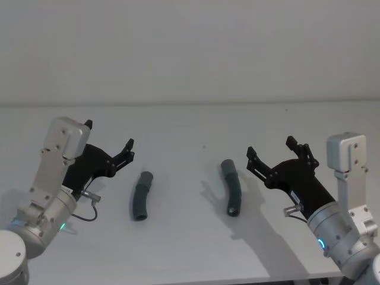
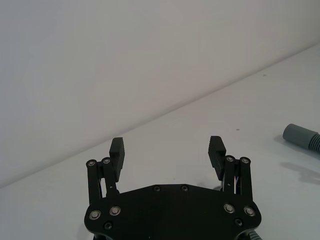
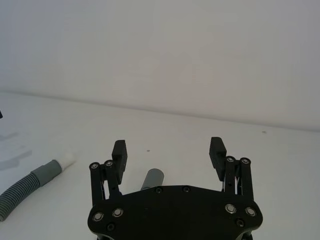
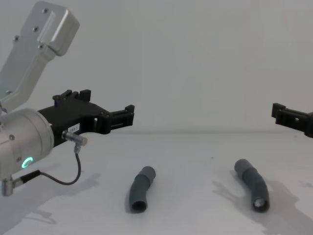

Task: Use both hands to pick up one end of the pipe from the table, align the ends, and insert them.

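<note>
Two dark grey bent pipe pieces lie apart on the white table (image 1: 190,249). The left piece (image 1: 142,196) (image 4: 141,188) rests just right of my left gripper (image 1: 110,134) (image 2: 167,145) (image 4: 110,108), which hovers open and holds nothing. The right piece (image 1: 231,187) (image 4: 252,188) lies just left of my right gripper (image 1: 271,146) (image 3: 168,146) (image 4: 286,115), also open with nothing between its fingers. In the right wrist view one grey pipe end (image 3: 152,179) shows under the fingers, and farther off lies a ribbed piece (image 3: 25,187) with a white tip (image 3: 67,160). A grey cuff (image 2: 302,136) shows in the left wrist view.
A pale wall (image 1: 190,47) rises behind the table's far edge. The table's front edge (image 1: 178,280) runs close to the robot. A thin black cable (image 4: 58,178) hangs from the left wrist. Open table surface lies between the two pieces.
</note>
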`<state>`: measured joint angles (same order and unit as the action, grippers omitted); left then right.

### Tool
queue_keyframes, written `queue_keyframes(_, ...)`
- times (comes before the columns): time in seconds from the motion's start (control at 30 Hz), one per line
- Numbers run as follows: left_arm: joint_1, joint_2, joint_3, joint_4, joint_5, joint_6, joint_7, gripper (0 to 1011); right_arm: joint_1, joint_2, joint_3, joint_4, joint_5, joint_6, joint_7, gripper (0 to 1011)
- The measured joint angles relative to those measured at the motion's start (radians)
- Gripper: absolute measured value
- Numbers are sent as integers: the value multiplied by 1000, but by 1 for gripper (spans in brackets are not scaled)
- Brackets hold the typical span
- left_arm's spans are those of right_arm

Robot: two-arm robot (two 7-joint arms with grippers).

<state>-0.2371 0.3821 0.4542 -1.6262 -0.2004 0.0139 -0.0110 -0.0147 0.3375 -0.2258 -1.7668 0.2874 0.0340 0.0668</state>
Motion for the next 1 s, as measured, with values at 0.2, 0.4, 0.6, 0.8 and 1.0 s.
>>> queue_keyframes(0.2, 0, 0, 0, 0, 0, 0, 0, 1001, 0, 0, 0, 0, 0, 0, 0, 1002)
queue_keyframes(0.4, 0, 0, 0, 0, 0, 0, 0, 1001, 0, 0, 0, 0, 0, 0, 0, 1002)
queue_keyframes(0.6, 0, 0, 0, 0, 0, 0, 0, 1001, 0, 0, 0, 0, 0, 0, 0, 1002)
queue_keyframes(0.8, 0, 0, 0, 0, 0, 0, 0, 1001, 0, 0, 0, 0, 0, 0, 0, 1002)
queue_keyframes(1.0, 0, 0, 0, 0, 0, 0, 0, 1001, 0, 0, 0, 0, 0, 0, 0, 1002)
